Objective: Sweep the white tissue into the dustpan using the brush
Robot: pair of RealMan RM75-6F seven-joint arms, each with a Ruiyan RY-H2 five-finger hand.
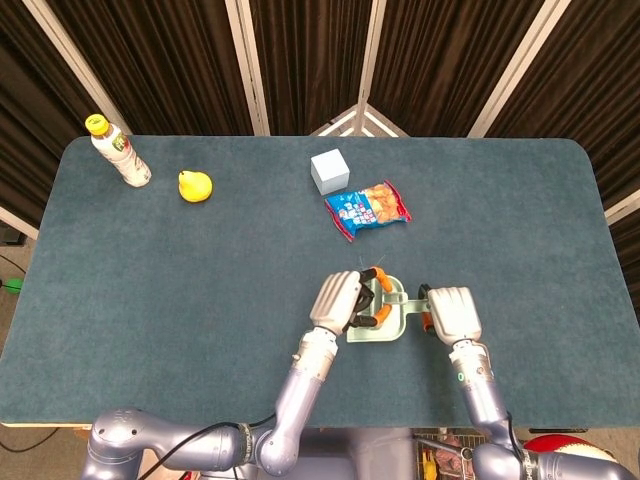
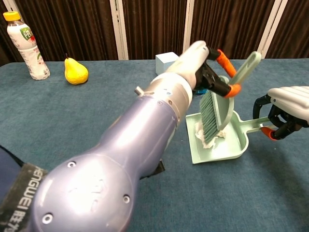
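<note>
Left hand (image 2: 205, 72): wrapped around the mint-green brush (image 2: 217, 104) at its handle, holding it tilted with the bristles down inside the dustpan.
Right hand (image 2: 289, 104): fingers curled around the dustpan's handle at the right end.
White tissue (image 2: 208, 135): crumpled inside the dustpan (image 2: 227, 150), against the brush bristles and near the pan's open front lip.
Chest view only: shows the tissue and the bristles; the left forearm fills the middle of the picture and hides the snack bag.
Head view only: the left hand (image 1: 338, 300) covers most of the pan, so the tissue is hidden; the right hand (image 1: 452, 310) sits just beside it; the blue snack bag (image 1: 367, 208) and white cube (image 1: 329, 171) lie beyond the pan, apart from it.
Edges: the dustpan (image 1: 390, 330) sits well back from the table's (image 1: 150, 300) front edge.
Open room: bare tabletop to the left and right of the hands; a drink bottle (image 1: 119, 151) and a yellow pear (image 1: 195, 186) stand at the far left corner, well apart.
</note>
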